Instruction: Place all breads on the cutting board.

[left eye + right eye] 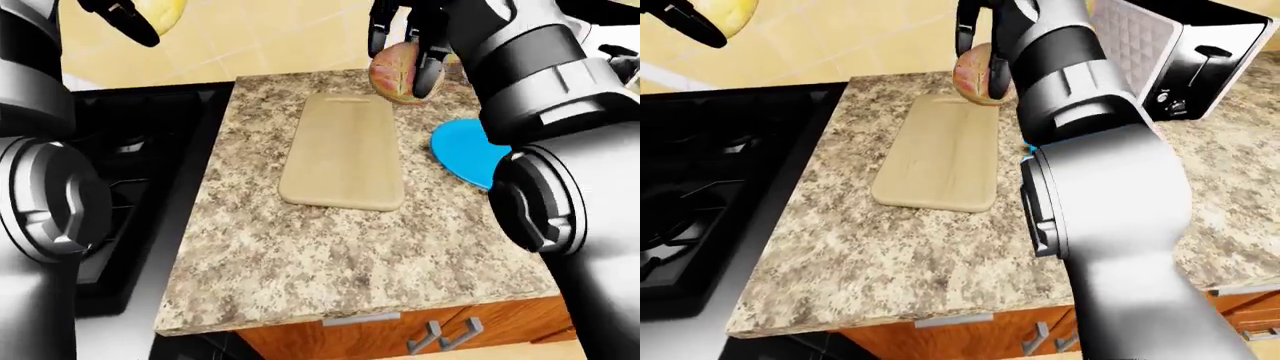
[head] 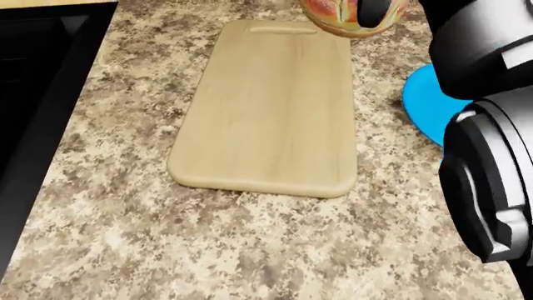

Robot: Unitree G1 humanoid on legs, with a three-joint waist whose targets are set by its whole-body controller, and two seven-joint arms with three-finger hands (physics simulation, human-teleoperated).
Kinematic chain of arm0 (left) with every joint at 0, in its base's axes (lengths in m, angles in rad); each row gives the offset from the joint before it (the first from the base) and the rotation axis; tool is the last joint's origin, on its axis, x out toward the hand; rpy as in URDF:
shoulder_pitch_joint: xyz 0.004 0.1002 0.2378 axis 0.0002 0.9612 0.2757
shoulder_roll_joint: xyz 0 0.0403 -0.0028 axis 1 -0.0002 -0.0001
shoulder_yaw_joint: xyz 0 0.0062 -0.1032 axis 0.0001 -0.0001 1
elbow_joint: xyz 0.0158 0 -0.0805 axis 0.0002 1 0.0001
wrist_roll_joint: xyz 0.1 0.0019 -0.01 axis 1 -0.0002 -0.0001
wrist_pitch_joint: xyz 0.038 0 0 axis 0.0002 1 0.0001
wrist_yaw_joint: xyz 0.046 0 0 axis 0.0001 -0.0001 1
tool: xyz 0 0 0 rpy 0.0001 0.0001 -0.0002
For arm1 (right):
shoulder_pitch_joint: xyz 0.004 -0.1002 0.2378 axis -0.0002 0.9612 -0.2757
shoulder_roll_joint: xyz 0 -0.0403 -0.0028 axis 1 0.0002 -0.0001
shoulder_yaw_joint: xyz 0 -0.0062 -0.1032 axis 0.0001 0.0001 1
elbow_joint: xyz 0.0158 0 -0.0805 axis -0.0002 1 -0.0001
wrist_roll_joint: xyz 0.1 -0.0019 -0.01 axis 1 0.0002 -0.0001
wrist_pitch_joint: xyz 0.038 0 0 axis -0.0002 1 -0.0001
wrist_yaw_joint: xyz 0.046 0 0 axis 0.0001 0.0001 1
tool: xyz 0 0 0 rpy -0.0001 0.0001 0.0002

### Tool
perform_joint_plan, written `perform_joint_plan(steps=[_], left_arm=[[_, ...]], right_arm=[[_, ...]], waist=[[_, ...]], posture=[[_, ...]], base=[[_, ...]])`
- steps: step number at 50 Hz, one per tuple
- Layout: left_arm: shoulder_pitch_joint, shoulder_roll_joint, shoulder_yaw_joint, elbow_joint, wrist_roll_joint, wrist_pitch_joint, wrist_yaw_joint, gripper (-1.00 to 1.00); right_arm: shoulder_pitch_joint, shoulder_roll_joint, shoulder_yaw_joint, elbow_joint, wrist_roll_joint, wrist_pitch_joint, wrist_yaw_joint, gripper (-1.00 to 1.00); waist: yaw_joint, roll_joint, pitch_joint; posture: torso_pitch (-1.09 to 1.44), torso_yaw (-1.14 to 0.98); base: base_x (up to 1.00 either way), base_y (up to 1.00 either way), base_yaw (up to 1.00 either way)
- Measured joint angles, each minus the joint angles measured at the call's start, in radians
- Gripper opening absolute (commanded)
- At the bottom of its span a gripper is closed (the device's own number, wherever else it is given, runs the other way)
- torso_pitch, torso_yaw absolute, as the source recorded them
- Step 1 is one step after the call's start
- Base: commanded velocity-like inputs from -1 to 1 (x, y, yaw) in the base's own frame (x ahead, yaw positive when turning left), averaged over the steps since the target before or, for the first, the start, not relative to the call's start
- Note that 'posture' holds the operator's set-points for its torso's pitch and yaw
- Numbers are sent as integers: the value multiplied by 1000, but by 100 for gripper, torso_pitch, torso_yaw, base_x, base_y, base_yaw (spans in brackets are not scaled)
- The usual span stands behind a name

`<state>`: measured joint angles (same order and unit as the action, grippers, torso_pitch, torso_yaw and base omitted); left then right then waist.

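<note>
Your left hand (image 1: 125, 16) is up at the top left of the left-eye view, fingers curled round a yellowish bread (image 1: 165, 9), nowhere near the cutting board (image 2: 270, 106) yet. The board's bare, so either piece has room. Your right hand (image 1: 405, 34) has its fingers closed round a bun (image 1: 393, 73) hanging above the board's far right corner, so I'd lower it straight down toward the middle before letting go, it looks round enough to roll. Watch the stove (image 1: 130, 150) on the left and the blue plate (image 1: 465, 150) right beside the board; the toaster (image 1: 1160, 52) sits well clear
</note>
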<state>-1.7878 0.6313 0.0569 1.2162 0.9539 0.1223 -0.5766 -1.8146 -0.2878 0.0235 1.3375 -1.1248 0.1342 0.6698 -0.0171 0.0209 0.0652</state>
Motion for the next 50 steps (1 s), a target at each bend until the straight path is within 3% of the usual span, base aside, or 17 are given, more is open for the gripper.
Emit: perform_joint_plan(steps=[5, 12, 24, 37, 38, 50], left_arm=[[-5, 5, 1, 8, -1, 5, 2, -100], [-4, -8, -2, 16, -1, 8, 4, -100], [-12, 3, -2, 21, 1, 0, 14, -100], [-2, 5, -2, 17, 0, -5, 8, -100], [-4, 5, -1, 17, 0, -4, 8, -100], [-14, 8, -2, 5, 2, 3, -6, -100]], right_arm=[[54, 98, 24, 48, -20, -1, -32, -100], [88, 166, 22, 67, -52, 17, -60, -100], [152, 147, 2, 71, -84, 64, -118, -100], [151, 150, -10, 70, -88, 63, -137, -98], [150, 149, -11, 70, -88, 67, -135, 100], [121, 140, -19, 54, -82, 78, -136, 100]], waist=[[5, 0, 6], [6, 0, 10], [0, 2, 2], [-5, 9, 5], [-5, 9, 5], [-3, 5, 0]], posture=[[0, 0], [0, 0], [0, 0], [0, 0], [0, 0], [0, 0]], base=[[0, 0, 0], [0, 0, 0], [0, 0, 0], [0, 0, 0], [0, 0, 0], [0, 0, 0]])
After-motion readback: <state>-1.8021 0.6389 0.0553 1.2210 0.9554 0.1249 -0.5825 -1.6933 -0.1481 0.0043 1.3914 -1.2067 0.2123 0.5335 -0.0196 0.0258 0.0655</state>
